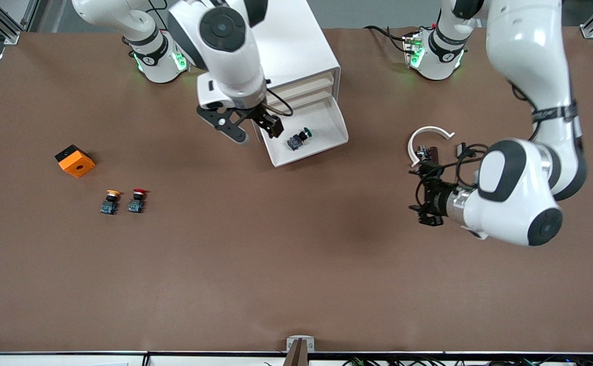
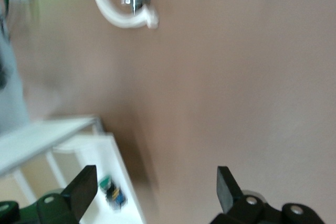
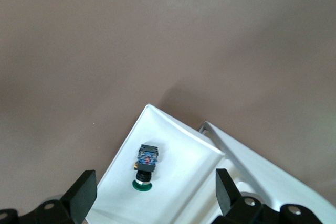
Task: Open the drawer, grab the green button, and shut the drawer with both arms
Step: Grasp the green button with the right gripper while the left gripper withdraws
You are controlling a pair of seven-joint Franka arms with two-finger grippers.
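The white cabinet (image 1: 296, 51) stands between the arm bases. Its lowest drawer (image 1: 324, 124) is pulled out toward the front camera, with the white tray showing. The green-capped button (image 1: 299, 138) lies on its side in the tray. My right gripper (image 1: 255, 129) is open and empty, over the drawer's edge at the right arm's end. In the right wrist view the button (image 3: 146, 163) lies in the tray (image 3: 178, 145) between the open right gripper (image 3: 155, 195). My left gripper (image 1: 419, 195) is open and empty over bare table toward the left arm's end. The left wrist view (image 2: 156, 190) shows the button (image 2: 112, 193) farther off.
An orange block (image 1: 75, 160), a yellow-capped button (image 1: 110, 201) and a red-capped button (image 1: 137, 200) lie toward the right arm's end of the table. A white C-shaped ring (image 1: 426, 138) lies on the table by the left gripper. It also shows in the left wrist view (image 2: 118, 17).
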